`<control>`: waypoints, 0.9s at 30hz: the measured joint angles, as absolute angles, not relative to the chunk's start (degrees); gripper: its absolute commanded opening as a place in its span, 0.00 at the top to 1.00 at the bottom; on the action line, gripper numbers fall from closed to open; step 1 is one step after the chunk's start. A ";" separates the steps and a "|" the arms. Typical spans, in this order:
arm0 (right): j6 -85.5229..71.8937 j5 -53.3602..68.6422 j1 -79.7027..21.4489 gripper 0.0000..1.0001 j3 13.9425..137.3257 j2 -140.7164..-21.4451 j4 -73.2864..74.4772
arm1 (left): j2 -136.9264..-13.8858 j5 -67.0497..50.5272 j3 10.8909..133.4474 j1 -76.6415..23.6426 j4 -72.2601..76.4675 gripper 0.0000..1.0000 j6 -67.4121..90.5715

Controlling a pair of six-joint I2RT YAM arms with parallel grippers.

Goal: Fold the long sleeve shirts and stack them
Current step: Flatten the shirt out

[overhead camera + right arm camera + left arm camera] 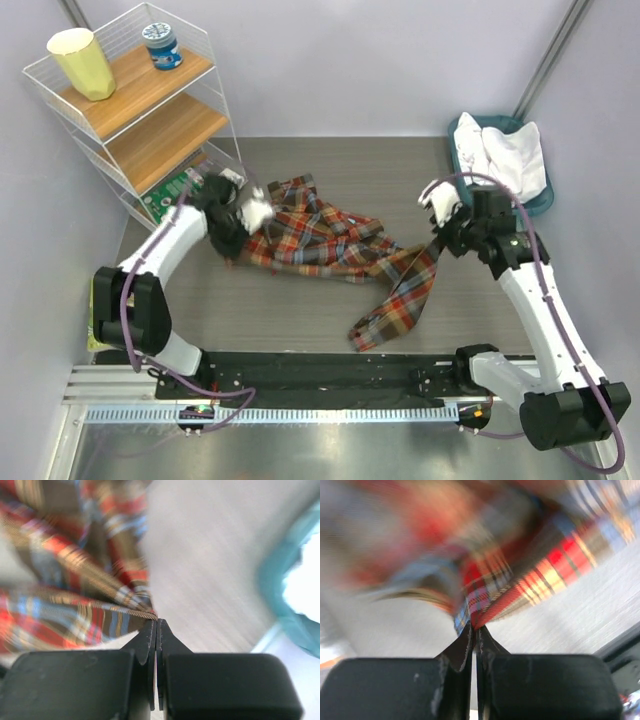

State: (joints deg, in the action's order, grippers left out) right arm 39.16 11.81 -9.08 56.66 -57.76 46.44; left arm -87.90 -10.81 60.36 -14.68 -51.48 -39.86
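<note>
Two claws are clamped on the plaid shirt (pixel 320 240), which lies crumpled across the worktop (pixel 300 310). The left claw (pixel 475 630) pinches its left end, the right claw (pixel 156 624) its right end. The white shirt (pixel 510 155) sits in the teal basket (pixel 460 135).

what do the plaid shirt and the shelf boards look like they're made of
The plaid shirt looks like soft woven cloth, probably flannel, with a matte finish: it drapes in loose folds and shows woven stripes. The shelf boards look like wood or wood-look laminate, smooth and orange-brown with faint grain.
</note>
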 measured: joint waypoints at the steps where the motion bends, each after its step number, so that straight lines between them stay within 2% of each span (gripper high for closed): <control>1: 37.87 12.08 -8.08 0.99 58.24 -57.76 45.52 | -87.88 -12.19 64.64 -12.93 -52.80 1.00 -38.70; 5: 31.94 12.16 -5.76 0.99 66.61 -57.95 39.75 | -86.17 -16.14 85.52 -8.58 -54.22 1.00 -32.60; 10: 25.71 9.56 -5.45 0.99 80.16 -60.36 31.18 | -80.25 -17.65 99.37 -8.80 -53.76 1.00 -25.63; 17: 21.41 1.61 -5.43 0.99 94.70 -61.30 23.03 | -70.28 -15.79 101.86 -8.97 -47.70 1.00 -20.62; 27: 20.64 -3.81 -5.50 0.99 112.36 -54.68 22.52 | -55.83 -18.50 106.80 -9.19 -42.78 1.00 -17.96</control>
